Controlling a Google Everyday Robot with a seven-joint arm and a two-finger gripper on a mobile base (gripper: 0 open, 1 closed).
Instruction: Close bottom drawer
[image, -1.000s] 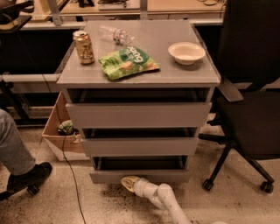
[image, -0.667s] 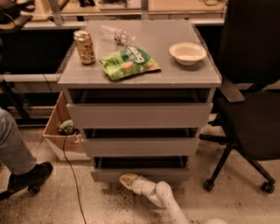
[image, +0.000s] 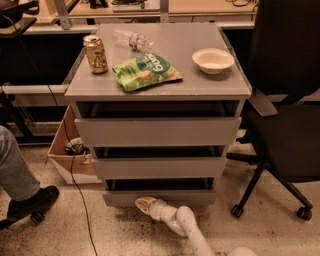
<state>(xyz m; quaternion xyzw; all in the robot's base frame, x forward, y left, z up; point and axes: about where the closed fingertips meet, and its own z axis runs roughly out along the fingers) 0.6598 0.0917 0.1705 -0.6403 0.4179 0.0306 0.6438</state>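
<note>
gripper (image: 143, 203) touching bottom drawer (image: 160, 197) front, low-left.

Grey cabinet top (image: 200, 82), upper centre: gold soda can (image: 95, 54) upright at left, clear plastic bottle (image: 132, 39) lying at back, green snack bag (image: 146, 72) in the centre, white bowl (image: 213, 60) at right, all apart. Gripper (image: 145, 203) bottom centre, low over speckled floor (image: 125, 235), just beside bottom drawer (image: 160, 197) front.

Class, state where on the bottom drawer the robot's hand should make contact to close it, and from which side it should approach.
On the bottom drawer, use the plain front panel near its middle, coming straight from the front. The panel is flat with no handle to grip, so a level push is probably the best option. The hand is low in front of that panel, left of centre.
</note>
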